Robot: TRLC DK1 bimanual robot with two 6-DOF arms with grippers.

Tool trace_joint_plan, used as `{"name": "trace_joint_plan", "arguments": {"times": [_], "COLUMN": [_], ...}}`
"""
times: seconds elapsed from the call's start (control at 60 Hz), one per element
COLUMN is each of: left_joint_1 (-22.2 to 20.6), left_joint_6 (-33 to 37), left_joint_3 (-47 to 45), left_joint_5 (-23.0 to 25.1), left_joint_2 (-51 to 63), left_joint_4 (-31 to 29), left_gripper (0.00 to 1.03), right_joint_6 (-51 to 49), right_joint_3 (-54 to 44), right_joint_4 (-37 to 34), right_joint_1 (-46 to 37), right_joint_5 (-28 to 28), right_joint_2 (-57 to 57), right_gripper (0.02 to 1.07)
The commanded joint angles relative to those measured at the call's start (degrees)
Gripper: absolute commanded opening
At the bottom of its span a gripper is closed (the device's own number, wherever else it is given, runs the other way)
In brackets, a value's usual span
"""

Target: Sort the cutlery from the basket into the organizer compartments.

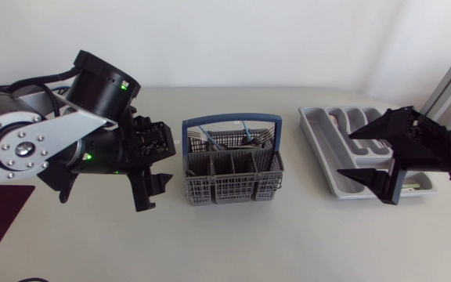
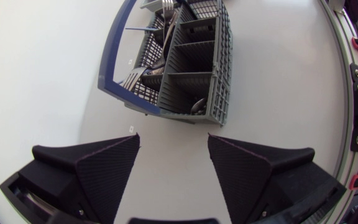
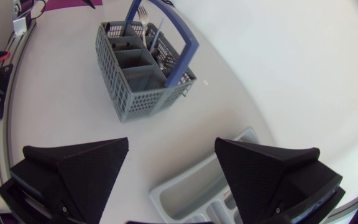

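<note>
A pale bench [image 1: 249, 243] seen from above. At its middle stands a grey plastic basket [image 1: 232, 168] with a blue handle arching over it. The cutlery [image 1: 245, 141], forks among it, stands in the basket's rear compartments. To the basket's right lies a grey organizer [image 1: 313, 129] with long compartments. The left gripper [image 1: 167, 157] is just beside the basket's left end, its fingers spread apart and holding nothing. The right gripper [image 1: 347, 154] hangs over the organizer, fingers likewise spread wide and empty.
</note>
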Motion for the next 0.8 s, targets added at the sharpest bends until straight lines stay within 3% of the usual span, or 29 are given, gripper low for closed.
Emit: {"name": "trace_joint_plan", "arguments": {"times": [0.0,0.283,0.533,0.783], "left_joint_1": [1.5,7.3,9.2,12.4], "left_joint_6": [-0.7,-2.9,-8.3,-8.6], "left_joint_3": [-3.3,-6.2,-6.6,-8.0], "left_joint_5": [1.3,7.9,14.8,23.6], "left_joint_2": [-1.7,-2.2,-1.9,0.5], "left_joint_4": [2.0,5.4,5.6,6.7], "left_gripper": [0.76,0.76,0.76,0.76], "right_joint_6": [10.4,27.9,38.2,46.2], "right_joint_3": [1.4,8.8,17.7,25.8], "right_joint_4": [-0.1,0.1,-1.7,-2.0], "right_joint_1": [6.9,25.8,34.5,41.1], "right_joint_5": [2.8,11.5,13.5,15.5], "right_joint_2": [0.5,6.8,16.0,25.4], "right_gripper": [1.02,0.99,0.97,0.97]}}
